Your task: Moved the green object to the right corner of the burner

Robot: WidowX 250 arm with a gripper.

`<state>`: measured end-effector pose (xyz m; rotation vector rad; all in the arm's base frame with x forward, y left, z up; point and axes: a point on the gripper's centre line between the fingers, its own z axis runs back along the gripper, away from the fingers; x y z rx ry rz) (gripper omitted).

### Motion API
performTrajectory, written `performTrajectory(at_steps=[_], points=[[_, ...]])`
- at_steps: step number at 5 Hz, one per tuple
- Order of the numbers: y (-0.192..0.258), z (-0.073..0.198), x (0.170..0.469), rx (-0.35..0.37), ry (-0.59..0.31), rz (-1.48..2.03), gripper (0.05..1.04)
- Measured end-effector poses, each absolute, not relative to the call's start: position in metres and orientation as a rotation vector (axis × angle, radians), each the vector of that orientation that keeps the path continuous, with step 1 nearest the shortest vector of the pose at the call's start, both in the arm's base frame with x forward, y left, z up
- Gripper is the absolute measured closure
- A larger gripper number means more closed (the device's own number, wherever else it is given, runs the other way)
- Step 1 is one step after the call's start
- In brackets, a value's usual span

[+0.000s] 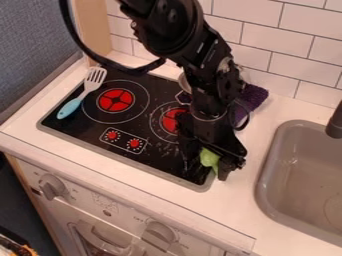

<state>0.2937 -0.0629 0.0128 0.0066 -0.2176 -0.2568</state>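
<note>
Stovetop (83, 131) and counter (244, 215) are backed by tiles (257, 45); whether the green object (209, 157) is held by the gripper (212, 171) cannot be told.

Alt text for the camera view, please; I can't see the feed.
The end effector of a black robot arm is down at a green object near the front right corner of the black stovetop. A blue-handled spatula lies on the stovetop's left side; a purple item is behind the arm, and a grey sink is to the right.
</note>
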Motion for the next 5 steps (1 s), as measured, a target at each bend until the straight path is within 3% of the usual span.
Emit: performTrajectory(at_steps=[1,4,5], points=[[-0.063,0.020,0.294,0.011,-0.230,-0.278,0.083],[-0.072,0.101,0.294,-0.035,-0.441,-0.344,0.083],[-0.069,0.103,0.290,-0.043,-0.429,-0.350,0.083]])
